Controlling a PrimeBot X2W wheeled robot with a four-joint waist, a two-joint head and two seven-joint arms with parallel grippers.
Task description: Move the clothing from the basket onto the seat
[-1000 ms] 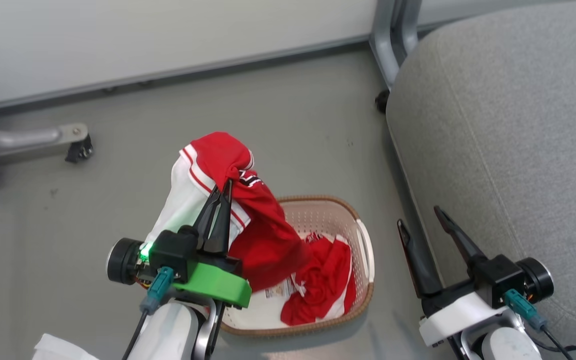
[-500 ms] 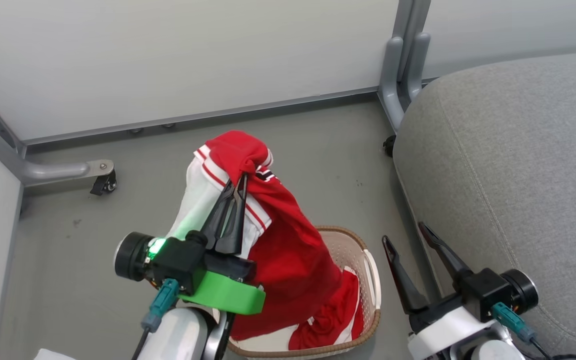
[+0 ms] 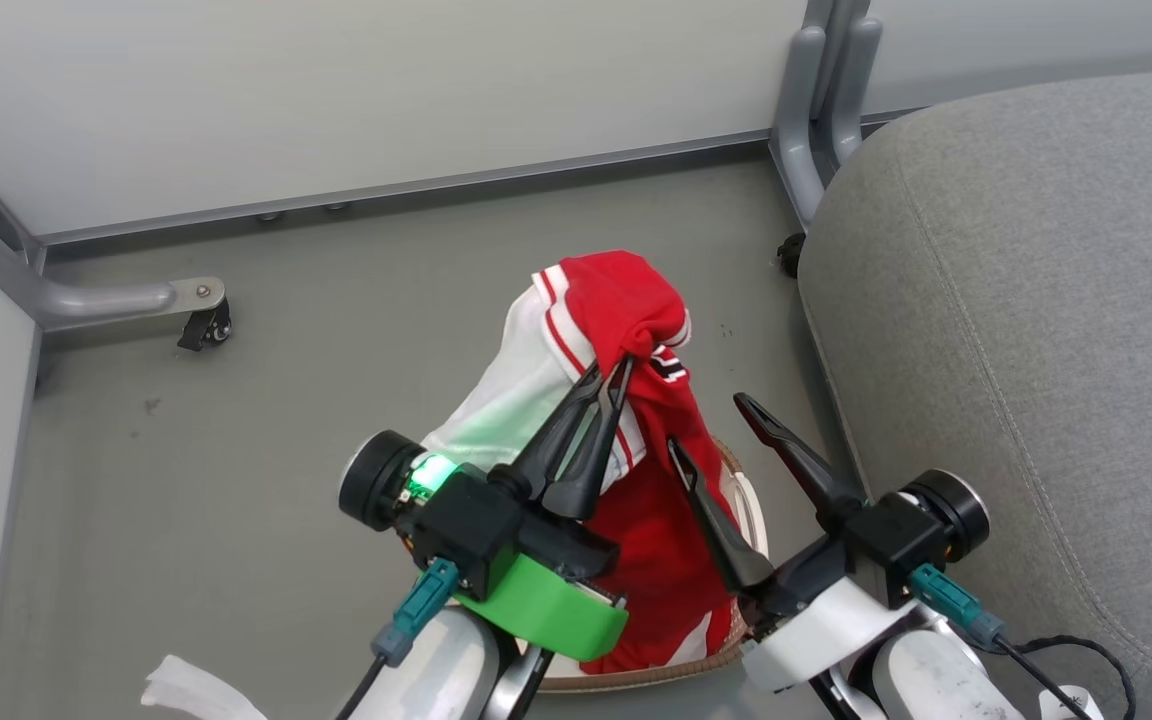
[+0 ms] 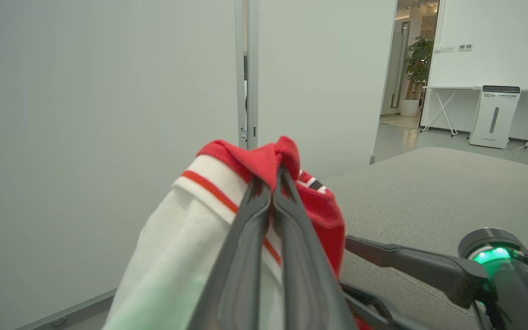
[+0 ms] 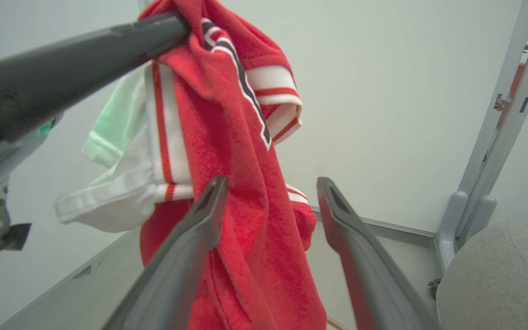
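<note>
Head view: clothing (image 3: pixel 596 300) pinched at a red fold in the left gripper (image 3: pixel 612 365), fingers pressed tight together; hanging over the basket (image 3: pixel 751 510), lower end hidden behind the arms; right gripper (image 3: pixel 708 422) just beside the clothing, fingers spread wide, gripping nothing; seat (image 3: pixel 1036 300) to the right, apart from the clothing; grey floor (image 3: pixel 336 330) beneath.

Left wrist view: left gripper (image 4: pixel 273 178) clamped on the red bunch of clothing (image 4: pixel 241 158), white panel drooping left; seat (image 4: pixel 429 192) beyond, at right.

Right wrist view: right gripper (image 5: pixel 272 181) splayed, empty; clothing (image 5: pixel 227 137) dangling just ahead; contact with the near finger unclear; seat (image 5: pixel 497 275) at lower right.
</note>
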